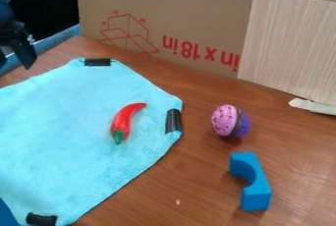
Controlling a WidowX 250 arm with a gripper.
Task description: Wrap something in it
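End effector: hung at the upper left [13, 57], fingers spread apart, beyond the cloth's far edge.
Cloth: light blue [66, 122], it lay spread out on the worktop [197, 176], with black strips [173, 121] on its edge.
Chili: red [123, 121], it lay on the cloth near the right-hand strip, green stem toward the camera.
Cupcake: pink and purple [226, 120], it lay tipped over, right of the cloth.
Block: blue and arched [257, 186], it sat nearer the camera than the cupcake.
Cardboard: stood behind [171, 4], a wood-grain panel [289, 48] against it.

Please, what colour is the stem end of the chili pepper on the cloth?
The stem end is green, as the camera view shows.
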